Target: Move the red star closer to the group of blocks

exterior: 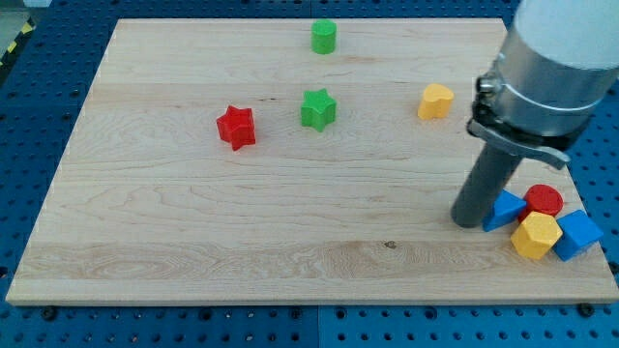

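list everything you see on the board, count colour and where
red star: 1, red, left of centre, alone
green star: 1, green, centre top half, to the right of the red star
green cylinder: 1, green, near the view's top edge, above the green star
yellow heart: 1, yellow, right of centre, upper half
red cylinder: 1, red, in the cluster at the view's bottom right
blue blocks: 2, blue, either side of that cluster, exact shapes unclear
yellow hexagonal block: 1, yellow, front of the cluster
wooden board: 1, light wood, on a blue perforated table
my tip: 1, dark rod, beside the left blue block, far from the red star
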`<state>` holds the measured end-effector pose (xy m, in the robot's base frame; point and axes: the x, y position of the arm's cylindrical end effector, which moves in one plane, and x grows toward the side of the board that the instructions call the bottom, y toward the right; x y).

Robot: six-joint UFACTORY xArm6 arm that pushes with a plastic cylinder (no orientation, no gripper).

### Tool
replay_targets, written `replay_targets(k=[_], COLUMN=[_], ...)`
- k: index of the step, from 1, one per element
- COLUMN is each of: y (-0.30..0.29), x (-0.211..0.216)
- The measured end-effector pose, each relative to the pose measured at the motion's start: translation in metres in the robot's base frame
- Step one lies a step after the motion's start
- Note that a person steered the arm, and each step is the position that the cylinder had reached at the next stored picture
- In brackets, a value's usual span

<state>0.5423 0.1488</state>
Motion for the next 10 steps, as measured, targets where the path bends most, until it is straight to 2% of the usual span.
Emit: replay_targets(k=[2,4,5,6,7,10], y=[-0.139,-0.308,-0.317,-0.304,-0.288,-0.157], x=[-0.016,-0.071,-0.136,-0.155,-0.153,-0.068])
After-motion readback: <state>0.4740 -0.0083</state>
